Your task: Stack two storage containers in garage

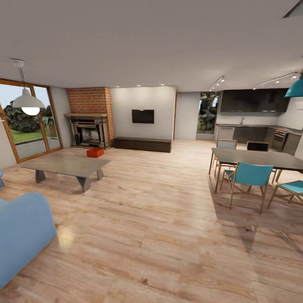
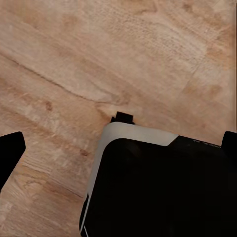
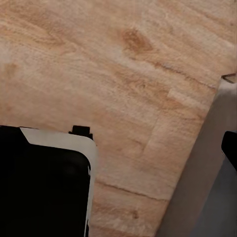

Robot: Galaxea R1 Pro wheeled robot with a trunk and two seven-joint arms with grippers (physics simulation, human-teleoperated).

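A wide living room with a light wood-plank floor point(image 1: 160, 219), seen from the robot's head. Far across the room, an orange-red storage container point(image 1: 95, 152) sits on the floor in front of a brick fireplace point(image 1: 89, 130), just behind the far edge of a low grey coffee table point(image 1: 66, 165). It is small at this distance, and whether it is one bin or two together cannot be made out. A blue sofa point(image 1: 21, 235) is cut off at the lower left edge. Wood-framed glass doors point(image 1: 29, 122) stand on the left wall, with a white hanging lamp point(image 1: 27, 101) in front of them. A dark wall screen point(image 1: 142, 116) hangs above a low dark cabinet point(image 1: 142, 144). To the right are a dark dining table point(image 1: 256, 158) with blue chairs point(image 1: 248, 179), partly cropped, and a dim kitchen behind.

The left wrist view looks down at wood planks, with the robot's black and white base point(image 2: 158, 182) below. Dark finger point(image 2: 10, 153) tips show at the edges, set wide apart: the left gripper point(image 2: 118, 153) is released and holds nothing. The right wrist view shows the same floor and base point(image 3: 44, 182); only one dark finger point(image 3: 230, 148) corner is visible, so that pincer's state cannot be told.
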